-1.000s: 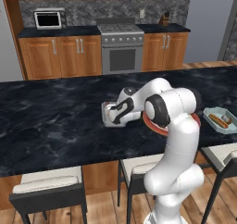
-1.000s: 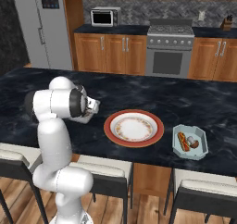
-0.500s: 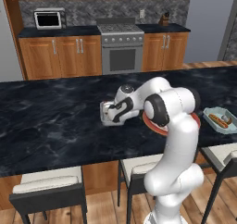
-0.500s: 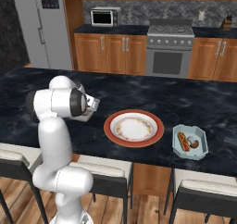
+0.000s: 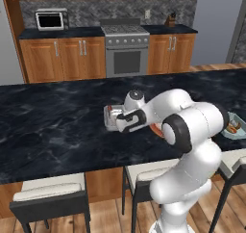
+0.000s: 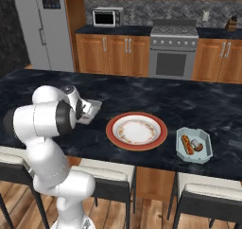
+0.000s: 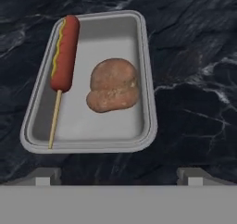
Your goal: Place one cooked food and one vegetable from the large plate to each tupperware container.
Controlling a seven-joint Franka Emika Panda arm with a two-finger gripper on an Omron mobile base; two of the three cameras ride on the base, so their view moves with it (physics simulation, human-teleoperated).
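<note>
- Gripper (image 7: 118, 174): in the hand view its two finger tips (image 7: 41, 174) stand far apart at the bottom edge, jaws spread wide with nothing between them; it hangs over the dark marble counter (image 7: 194, 56), just short of the grey container's near rim; in the left base view the hand (image 5: 130, 120) sits above that container.
- Grey container (image 7: 90, 142): shallow tub with rounded corners, resting flat on the counter; it holds a corn dog (image 7: 64, 52) on a stick along one long side, with a yellow line of mustard down it; beside the corn dog, apart from it, lies a lumpy brown potato-like item (image 7: 113, 85) near the middle of the tub.
- Same grey container in the base views (image 5: 111, 116) (image 6: 92, 109): partly covered by the arm; it lies to the left of the large plate as the right base view shows it.
- Large plate (image 6: 113, 137): red-orange rim, white centre, flat on the counter; its centre looks bare.
- Pale blue container (image 6: 181, 150): right of the plate, near the counter's front edge; it holds a reddish stick-shaped food (image 6: 187, 144) and a small pale and brown item (image 6: 199, 147); too small to identify further.
- Beyond the counter: wooden cabinets (image 6: 113, 53); steel oven (image 6: 173, 57); microwave (image 6: 105, 18); grey refrigerator (image 6: 45, 29).
</note>
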